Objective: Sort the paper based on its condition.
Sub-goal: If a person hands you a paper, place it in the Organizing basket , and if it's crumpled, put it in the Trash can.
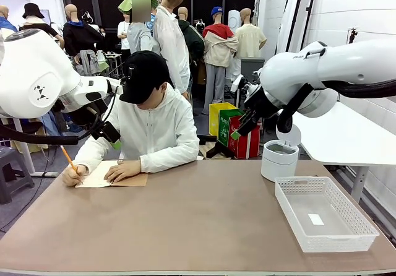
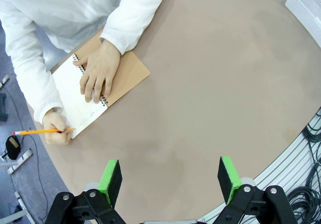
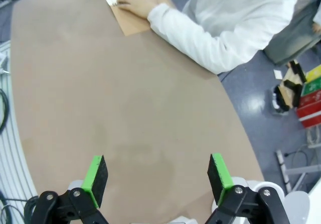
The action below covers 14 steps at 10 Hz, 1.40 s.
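Loose paper is in the white basket. A person in a white hoodie writes with an orange pencil (image 2: 42,131) on the white page (image 2: 75,96) of a brown-covered spiral notebook (image 1: 133,179) at the table's far left. One hand (image 2: 98,71) lies flat on the notebook. My left gripper (image 2: 170,181) hangs open high over the table, short of the notebook, with nothing between its green pads. My right gripper (image 3: 158,176) is open too, above bare tabletop with the notebook (image 3: 133,23) far ahead. In the front view both arms are raised at the sides.
A white mesh basket (image 1: 296,192) sits at the table's right, with a small white slip on its floor. Behind it stands a white cylindrical bin (image 1: 279,159). The brown tabletop (image 1: 198,220) between notebook and basket is bare. The basket's corner (image 2: 307,3) shows in the left wrist view.
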Each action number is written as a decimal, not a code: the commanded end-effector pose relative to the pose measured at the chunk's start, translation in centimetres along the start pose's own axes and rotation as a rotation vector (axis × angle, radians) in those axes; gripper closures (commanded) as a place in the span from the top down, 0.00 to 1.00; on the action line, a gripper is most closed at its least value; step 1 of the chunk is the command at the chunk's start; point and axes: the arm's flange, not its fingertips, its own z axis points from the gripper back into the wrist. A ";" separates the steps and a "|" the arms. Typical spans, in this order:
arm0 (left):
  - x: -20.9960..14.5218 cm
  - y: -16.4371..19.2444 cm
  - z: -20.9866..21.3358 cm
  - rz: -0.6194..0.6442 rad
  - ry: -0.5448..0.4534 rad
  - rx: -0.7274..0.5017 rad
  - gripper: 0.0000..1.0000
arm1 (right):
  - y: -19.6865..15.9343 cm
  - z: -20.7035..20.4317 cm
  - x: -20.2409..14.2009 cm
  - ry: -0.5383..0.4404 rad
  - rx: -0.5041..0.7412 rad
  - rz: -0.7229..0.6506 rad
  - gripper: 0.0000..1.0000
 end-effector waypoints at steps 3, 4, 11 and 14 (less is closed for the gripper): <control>0.0 0.1 0.1 0.001 -0.004 -0.004 1.00 | 0.1 0.2 -1.4 -0.086 0.036 0.043 1.00; 0.0 0.1 0.1 0.001 -0.004 -0.004 1.00 | 0.0 0.2 -1.6 -0.084 0.036 0.040 1.00; 0.0 0.1 0.1 0.001 -0.004 -0.004 1.00 | -0.2 0.4 -0.3 -0.060 0.018 0.024 1.00; 0.0 0.1 0.1 0.001 -0.004 -0.004 1.00 | -0.2 0.4 -0.3 -0.060 0.018 0.024 1.00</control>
